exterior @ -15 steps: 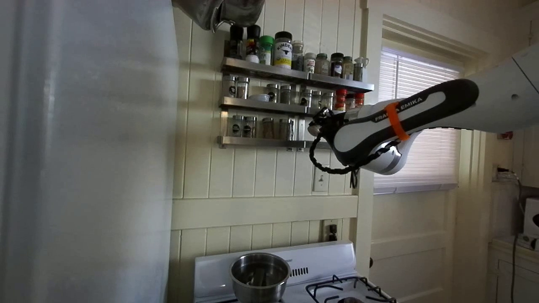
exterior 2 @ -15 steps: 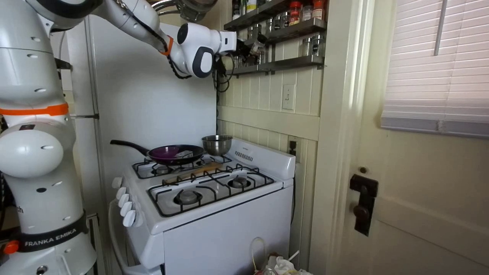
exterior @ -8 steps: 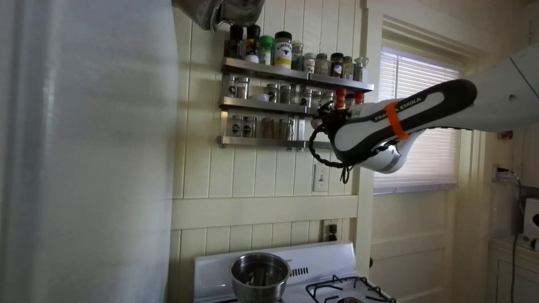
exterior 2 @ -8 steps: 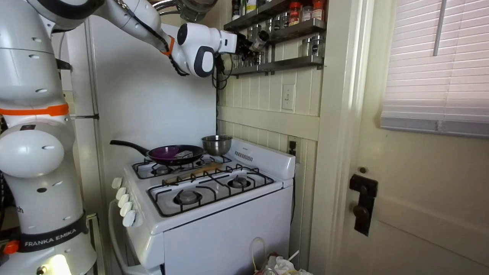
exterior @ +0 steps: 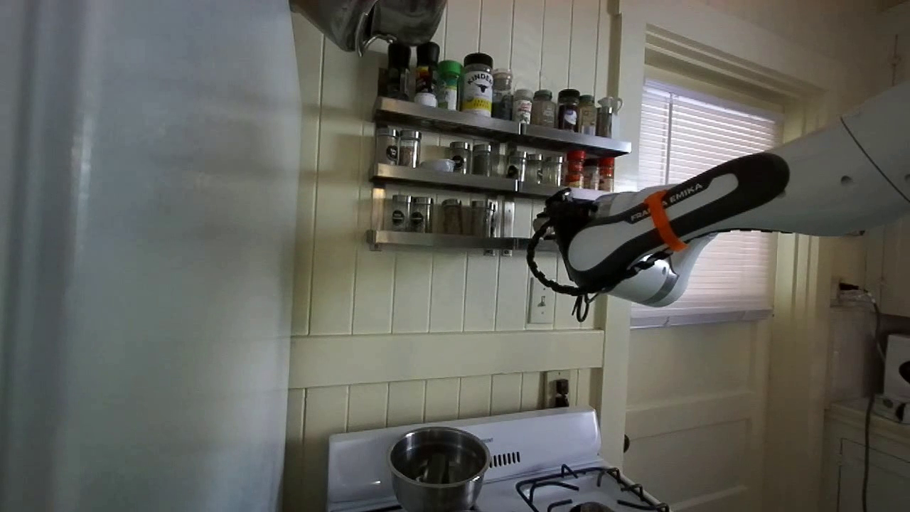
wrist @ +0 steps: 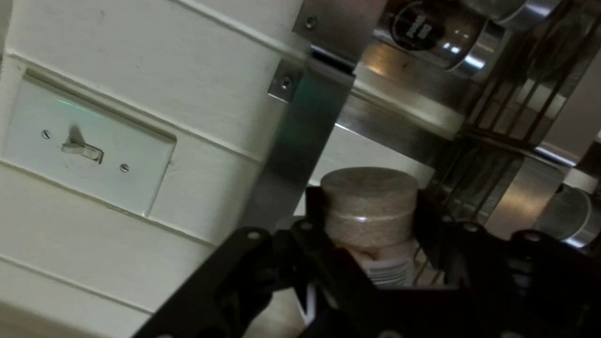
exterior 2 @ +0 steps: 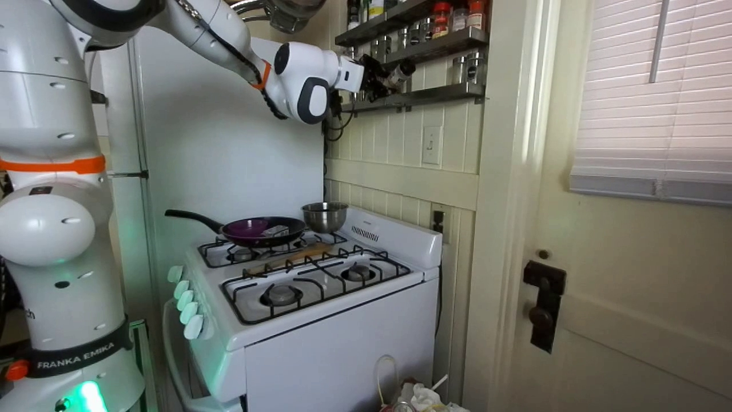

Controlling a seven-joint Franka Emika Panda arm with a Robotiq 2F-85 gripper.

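My gripper (wrist: 369, 206) is shut on a small glass spice jar (wrist: 366, 230) with pale grains and a barcode label; the fingers press its sides near one end. In an exterior view the gripper (exterior 2: 384, 83) holds the jar (exterior 2: 399, 74) tilted, in front of the lower wall shelf (exterior 2: 434, 96). In another exterior view the gripper (exterior: 558, 213) hides most of the jar. Steel shelves (exterior: 441, 240) with several spice jars (exterior: 421, 213) are close by. A labelled jar (wrist: 432, 35) on a shelf shows in the wrist view.
A light switch (wrist: 84, 145) is on the wall below the shelves. Below stands a white stove (exterior 2: 337, 337) with a steel bowl (exterior 2: 325, 218) and a black pan (exterior 2: 263, 234). A white fridge (exterior 2: 229, 149) stands beside the stove. A metal pot (exterior: 405, 21) hangs above.
The arm has come down slightly, and the gripper has shifted right with the jar still in it. The jar's tilt has changed a little. The light at the robot's base now glows green.
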